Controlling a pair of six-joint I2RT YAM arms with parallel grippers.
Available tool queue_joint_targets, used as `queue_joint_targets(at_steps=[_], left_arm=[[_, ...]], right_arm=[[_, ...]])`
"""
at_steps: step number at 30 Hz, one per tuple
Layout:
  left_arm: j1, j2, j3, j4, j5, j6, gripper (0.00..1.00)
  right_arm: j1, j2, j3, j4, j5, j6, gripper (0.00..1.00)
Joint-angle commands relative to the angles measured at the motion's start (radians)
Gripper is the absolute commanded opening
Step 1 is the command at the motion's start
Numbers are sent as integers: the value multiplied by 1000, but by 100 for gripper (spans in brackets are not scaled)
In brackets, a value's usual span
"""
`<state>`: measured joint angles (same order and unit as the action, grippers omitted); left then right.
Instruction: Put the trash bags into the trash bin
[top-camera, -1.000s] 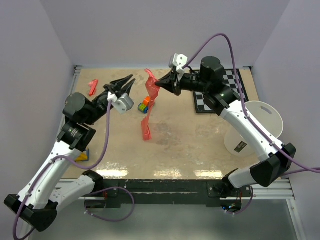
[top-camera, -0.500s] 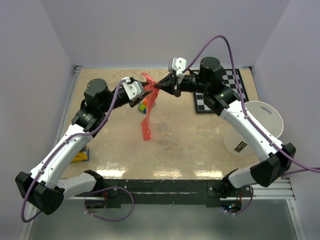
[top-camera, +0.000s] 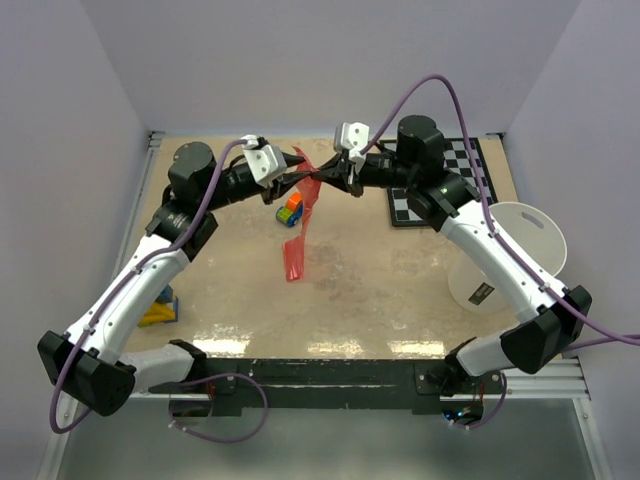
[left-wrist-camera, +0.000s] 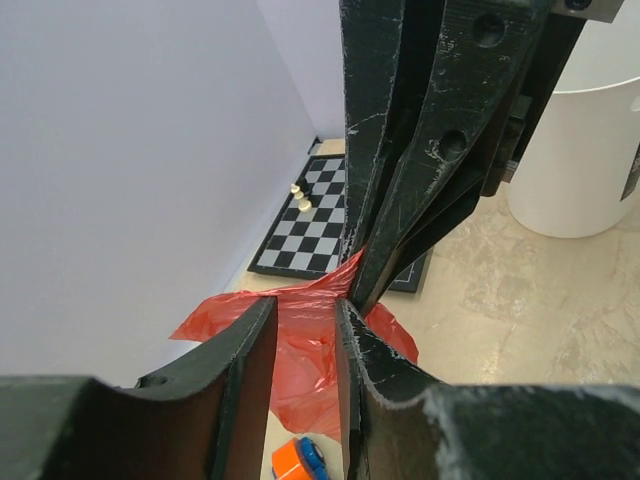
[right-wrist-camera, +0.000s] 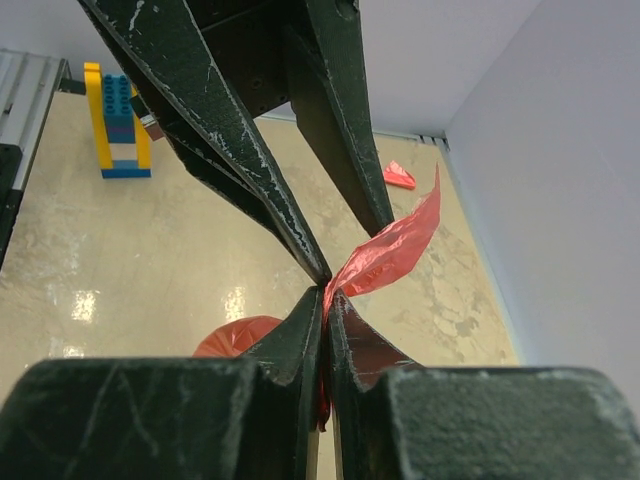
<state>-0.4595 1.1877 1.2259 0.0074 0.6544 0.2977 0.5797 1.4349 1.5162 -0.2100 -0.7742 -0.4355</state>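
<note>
The right gripper (top-camera: 322, 176) is clamped shut on the top edge of the trash bag (top-camera: 297, 245), which hangs with its long axis vertical above the table. The left gripper (left-wrist-camera: 305, 310) meets it tip to tip, partly open astride the film. The trash bin (top-camera: 540, 230) stands well to the right, nearer the right arm. The left wrist view shows the jaw gap

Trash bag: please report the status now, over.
Right gripper shut on trash bag, hanging. Left gripper open, astride its top edge. Trash bin at right, bag not inside.
</note>
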Motion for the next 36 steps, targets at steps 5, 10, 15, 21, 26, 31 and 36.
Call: queue_joint_targets(at_steps=[5,10,15,21,26,31,36], left_arm=[[5,41,92,-51,137,35,33],[5,90,173,-191,220,158,31],[5,121,215,-267,257,215,20],[4,130,216,-273,283,224,12],[5,130,216,-294,258,257,0],[13,102,189,-288,186,299,0],[28,81,181,-332,174,378,0]], right_arm=[[29,-7,56,-19,9,-89,9],[60,-13,79,-68,35,-212,9],[86,-14,98,-91,67,-282,8],[98,-18,102,-91,82,-298,9],[100,-8,108,-114,99,-302,8],[98,-4,137,-193,119,-298,20],[-55,73,335,-397,-54,-212,36]])
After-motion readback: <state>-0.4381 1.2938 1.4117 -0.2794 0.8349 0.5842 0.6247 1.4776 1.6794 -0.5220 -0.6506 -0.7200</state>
